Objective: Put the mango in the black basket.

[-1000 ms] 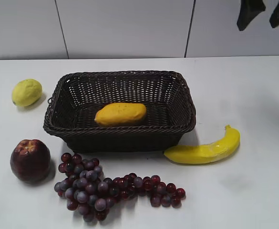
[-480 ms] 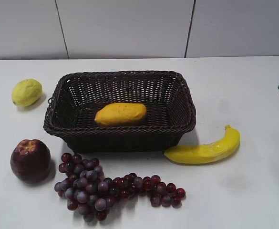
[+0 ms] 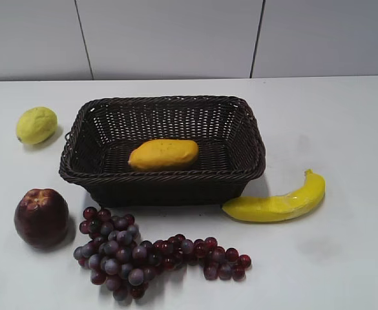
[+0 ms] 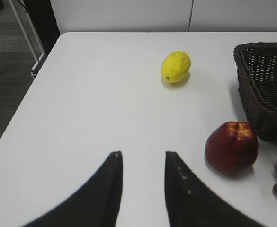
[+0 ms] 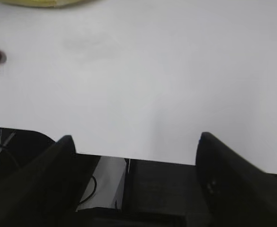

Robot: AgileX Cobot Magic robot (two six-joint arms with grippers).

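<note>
While both arms sit out of the exterior frame, the mango (image 3: 163,154), plump, smooth and orange-yellow, lies lengthwise at centre in the basket (image 3: 162,181), alone inside. Left gripper (image 4: 142,163), low in its wrist view, hangs narrowly parted over bare table (image 4: 95,99); right gripper (image 5: 136,144) spreads wide, empty.
</note>
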